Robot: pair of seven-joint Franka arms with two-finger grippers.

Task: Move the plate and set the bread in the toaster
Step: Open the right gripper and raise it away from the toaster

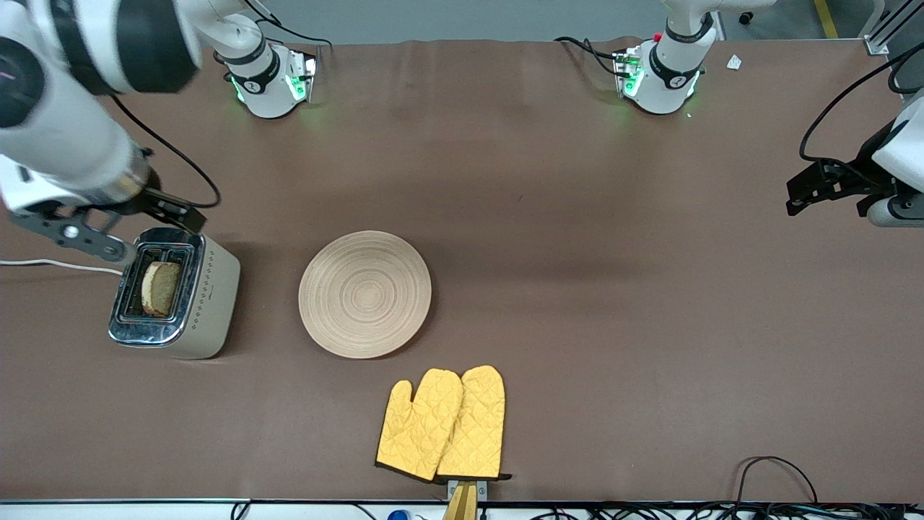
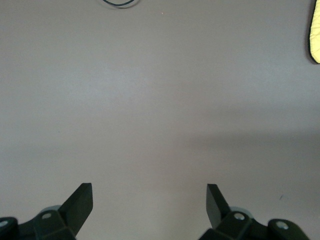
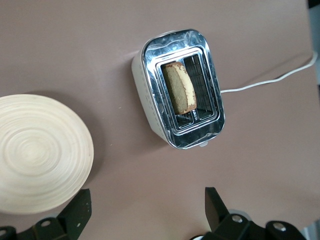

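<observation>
Bread [image 1: 160,289] stands on edge in 1 of the 2 slots of the toaster [image 1: 209,303], its brown speckled face and darker crust poking a little above the shiny chrome top, so I judge the loading step done. It sits tilted in the slot, probably because nothing has pushed it down. The toaster is a cream box with a dotted diamond pattern, its white cord [image 1: 50,265] trailing off toward my right arm's end of the table.

My right gripper [image 3: 147,207] hovers above the toaster, fingers spread wide and empty, holding nothing. My left gripper [image 2: 149,202] waits over bare brown table at the left arm's end, also spread and empty.

Beside the toaster, toward the table's middle, lies the plate [image 1: 364,293]: round, shallow, pale and wooden-looking, ringed with grooves, bare of anything. Nearer the front camera lie 2 quilted yellow oven mitts [image 1: 442,425], soft and overlapping.
</observation>
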